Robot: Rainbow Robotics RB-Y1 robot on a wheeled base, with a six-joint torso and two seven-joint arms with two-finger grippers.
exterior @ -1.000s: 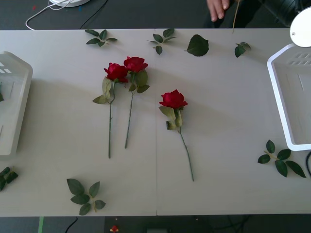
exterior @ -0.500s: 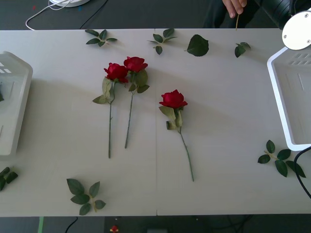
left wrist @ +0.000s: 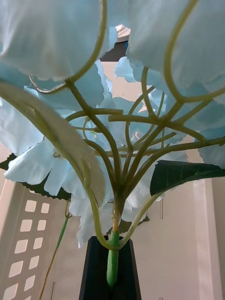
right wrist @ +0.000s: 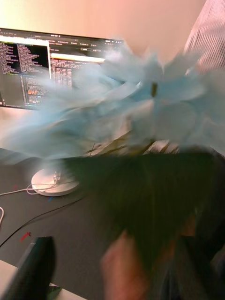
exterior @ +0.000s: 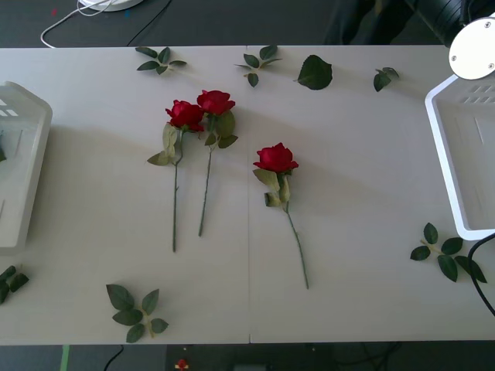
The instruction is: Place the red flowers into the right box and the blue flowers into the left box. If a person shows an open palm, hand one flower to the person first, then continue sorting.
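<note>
My left tool [left wrist: 111, 265] is clamped narrow on the green stem of a blue flower [left wrist: 117, 140]. The stem stands upright between the two black fingers [left wrist: 96, 272], and the pale petals and branching stalks spread out above them. Behind the flower is the perforated wall of the left box [left wrist: 21, 213].

A second blue flower [right wrist: 140, 108] hangs close in front of my right wrist camera. It is too blurred for me to say what holds it, and my right tool is open. Behind it a monitor [right wrist: 42, 70] shows lines of text.

Three red flowers lie on the counter [exterior: 356, 193], all with blooms toward the far edge and stems toward me. Two lie side by side left of centre, one rose [exterior: 186, 114] just beside the other rose [exterior: 215, 101], with their blooms touching. The third rose [exterior: 275, 158] lies apart from them near the middle.

The left box [exterior: 19, 170] sits at the counter's left edge and the right box [exterior: 438, 154] at its right edge, both well apart from the roses. Loose leaf sprigs lie scattered around: one sprig [exterior: 135, 309] near the front edge, another sprig [exterior: 447, 255] just in front of the right box, and a few along the far edge.
</note>
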